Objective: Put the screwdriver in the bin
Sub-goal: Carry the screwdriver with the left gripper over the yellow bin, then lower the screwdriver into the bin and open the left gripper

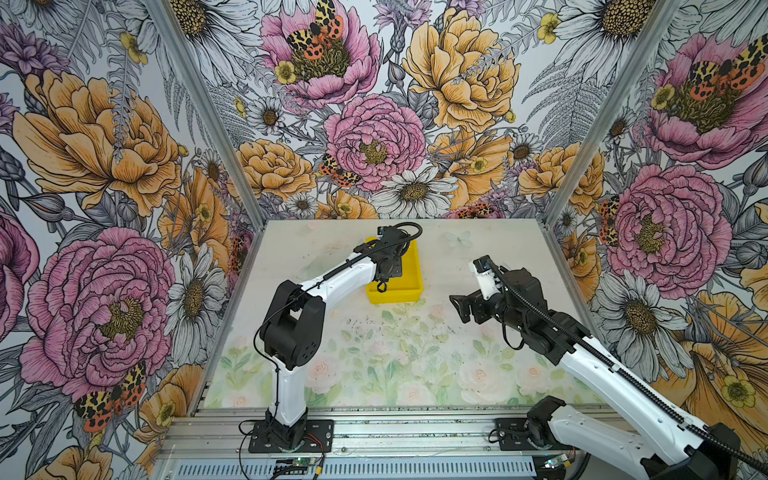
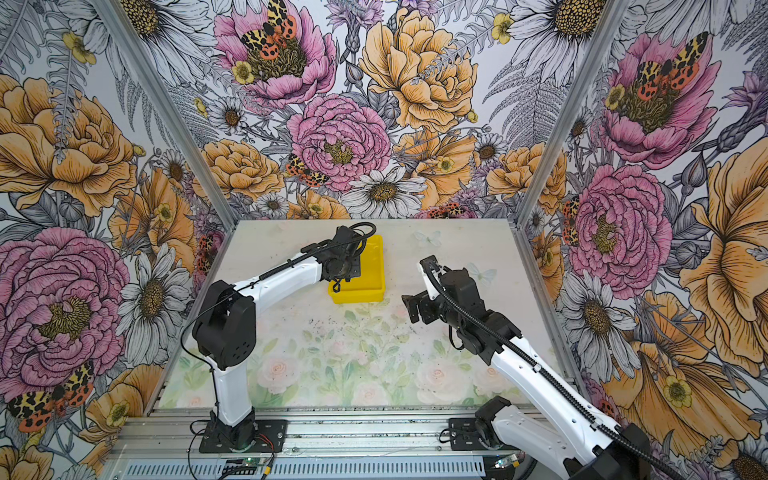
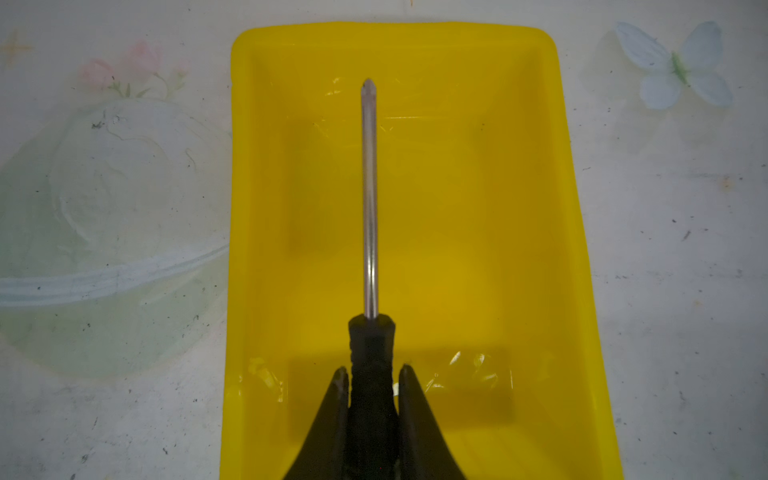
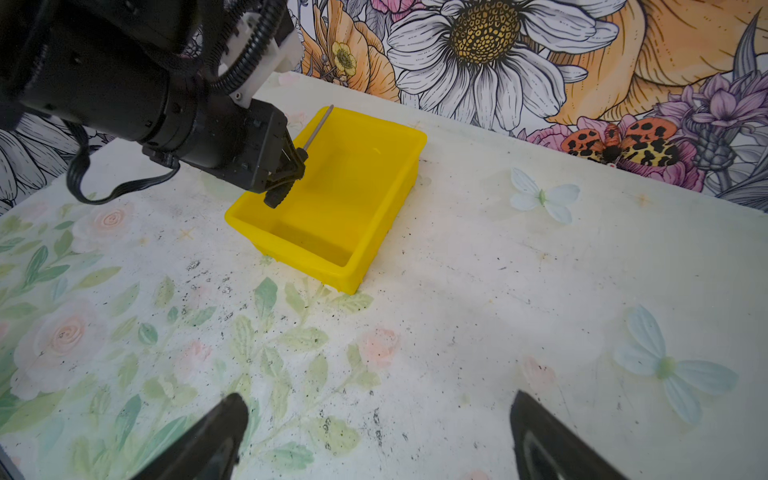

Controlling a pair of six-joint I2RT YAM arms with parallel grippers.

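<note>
Left gripper clamped on black handle of screwdriver; tool held above yellow bin; bin sits on table near middle of far edge; shaft points straight out from jaws, along bin's long axis, tip short of far rim; release likely lands it inside; right gripper empty, fingers spread, toward table's right edge; left arm nearer.

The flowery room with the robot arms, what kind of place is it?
Probably a robot test booth, not a home: flower-printed walls box in a table, and the left arm and right arm are bolted to a metal rail.
</note>
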